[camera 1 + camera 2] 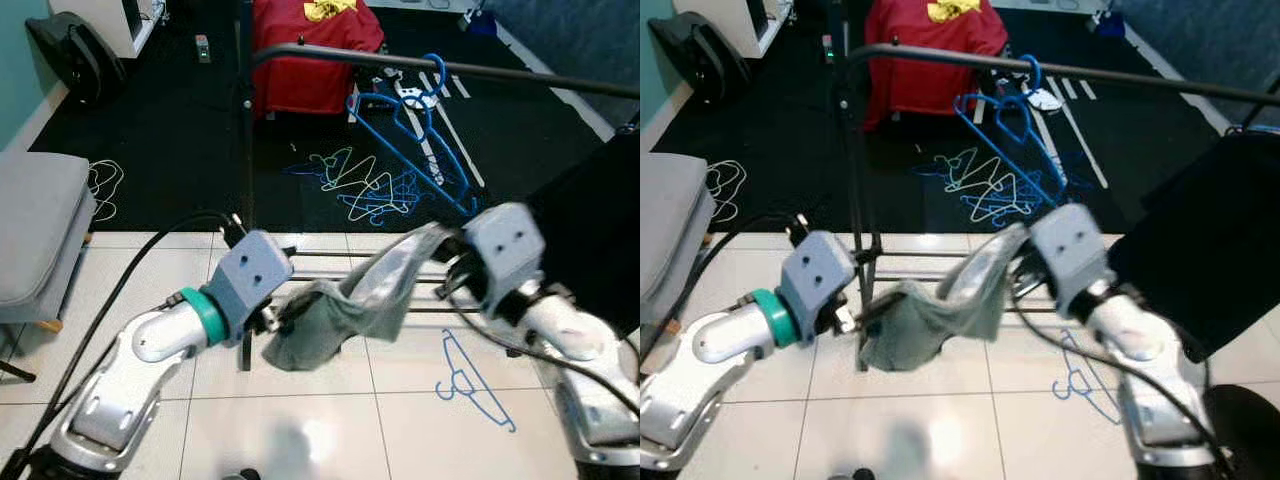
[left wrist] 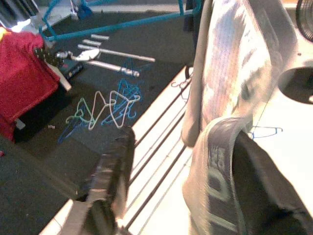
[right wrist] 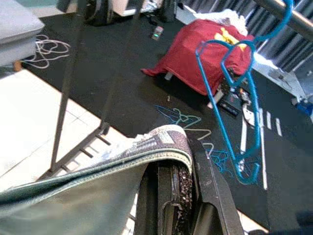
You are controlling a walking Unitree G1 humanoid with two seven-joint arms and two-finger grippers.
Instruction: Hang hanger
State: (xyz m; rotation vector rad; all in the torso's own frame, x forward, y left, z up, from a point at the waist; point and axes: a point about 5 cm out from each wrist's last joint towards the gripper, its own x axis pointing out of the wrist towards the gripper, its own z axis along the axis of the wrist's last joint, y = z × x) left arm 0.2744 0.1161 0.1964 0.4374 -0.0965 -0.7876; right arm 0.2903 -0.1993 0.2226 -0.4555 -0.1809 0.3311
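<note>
A grey garment sags between my two grippers above the white tiles. My left gripper is at its lower end; in the left wrist view one black finger stands apart from the cloth, which drapes over the other side. At the garment's upper end, my right gripper is shut on the waistband. A blue hanger hangs on the black rail behind. Another blue hanger lies flat on the tiles below my right arm.
A tangle of hangers lies on the black carpet under the rail. Behind it is a red cloth heap. The rack's upright post and base bars stand ahead. A grey seat is at left, a black cloth at right.
</note>
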